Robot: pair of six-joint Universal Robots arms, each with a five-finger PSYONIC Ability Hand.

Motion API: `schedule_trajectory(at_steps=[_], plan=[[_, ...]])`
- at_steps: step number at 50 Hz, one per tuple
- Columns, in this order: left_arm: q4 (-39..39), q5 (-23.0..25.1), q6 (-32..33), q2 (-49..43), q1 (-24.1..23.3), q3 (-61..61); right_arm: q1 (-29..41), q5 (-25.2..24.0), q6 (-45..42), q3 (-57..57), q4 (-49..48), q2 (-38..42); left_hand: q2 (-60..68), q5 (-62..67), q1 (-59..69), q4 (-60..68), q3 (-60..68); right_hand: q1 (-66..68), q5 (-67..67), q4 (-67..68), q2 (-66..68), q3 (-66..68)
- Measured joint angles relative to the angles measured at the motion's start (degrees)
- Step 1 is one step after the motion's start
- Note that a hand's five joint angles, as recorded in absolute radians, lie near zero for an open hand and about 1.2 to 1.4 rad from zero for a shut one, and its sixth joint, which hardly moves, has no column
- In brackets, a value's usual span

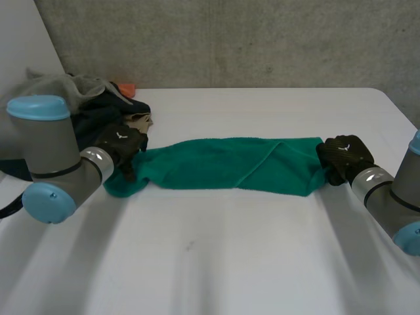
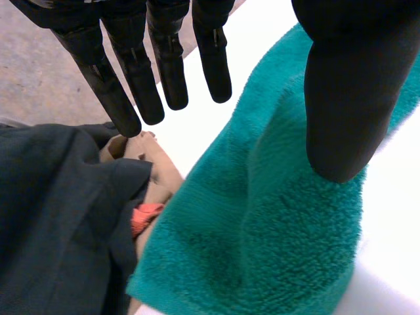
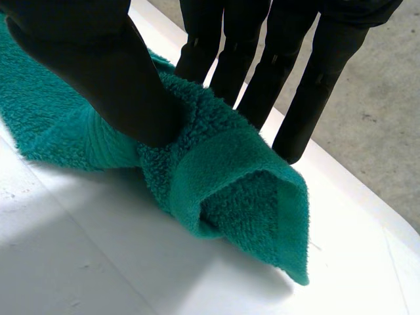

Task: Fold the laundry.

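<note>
The white bench [image 1: 262,262] is spanned left to right by the green towel [image 1: 223,164], and its long axis is laid straight between the two hands. A heap of dark laundry [image 1: 98,111] is seen at the far left, touching the towel's left end. That end is met by the left hand [image 1: 121,146]. Its fingers [image 2: 141,79] are held straight and spread clear of the cloth, only the thumb [image 2: 341,105] is set on it, and nothing is gripped. The right end is pinched by the right hand [image 1: 344,156], bunched between thumb [image 3: 111,79] and straight fingers [image 3: 262,72]. An end-to-end fold is judged to hinge on that right-hand hold.
</note>
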Motion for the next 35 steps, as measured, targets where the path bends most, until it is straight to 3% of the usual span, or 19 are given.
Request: schedule_trajectory(at_steps=[7, 9, 11, 12, 13, 22, 29, 35], plan=[[-0.3, 0.6, 0.2, -2.4, -0.8, 1.0, 0.2, -0.1, 0.4, -0.5, 0.6, 1.3, 1.2, 1.0, 1.0, 0.9, 1.0, 0.0, 0.0, 0.0, 0.0, 0.0], [-0.4, 0.5, 0.4, -3.1, -1.0, 1.5, 0.3, 0.0, 0.4, -0.6, 0.9, 1.5, 8.5, 7.6, 9.1, 7.7, 8.5, 0.0, 0.0, 0.0, 0.0, 0.0], [-0.5, 0.1, 0.7, -3.8, -1.2, 2.3, 0.3, 0.0, 0.4, -0.6, 1.2, 1.5, 25.1, 24.6, 27.7, 25.1, 24.9, 0.0, 0.0, 0.0, 0.0, 0.0], [-0.5, -0.2, 0.8, -4.0, -1.2, 2.7, 0.3, 0.0, 0.4, -0.6, 1.3, 1.3, 25.1, 24.6, 27.7, 25.1, 24.9, 0.0, 0.0, 0.0, 0.0, 0.0], [-0.6, -0.4, 0.9, -4.1, -1.3, 3.0, 0.2, 0.0, 0.4, -0.5, 1.4, 1.0, 35.7, 34.8, 35.7, 35.5, 35.4, 0.0, 0.0, 0.0, 0.0, 0.0], [-4.3, -2.7, -1.1, 1.4, -1.9, 4.2, -1.2, -0.6, 0.4, -0.1, 4.9, -7.6, 38.5, 36.4, 35.8, 38.7, 38.2, 0.0, 0.0, 0.0, 0.0, 0.0], [-5.5, -2.4, -10.8, 17.2, -3.3, 1.7, -3.8, -3.4, 1.5, -3.7, 9.5, -19.7, 38.5, 36.4, 35.8, 38.7, 38.4, 0.0, 0.0, 0.0, 0.0, 0.0], [-4.4, -2.0, -17.7, 21.7, -3.0, 2.8, -4.0, -4.7, 4.4, -10.0, 11.2, -21.9, 38.6, 36.4, 35.8, 38.7, 38.5, 0.0, 0.0, 0.0, 0.0, 0.0]])
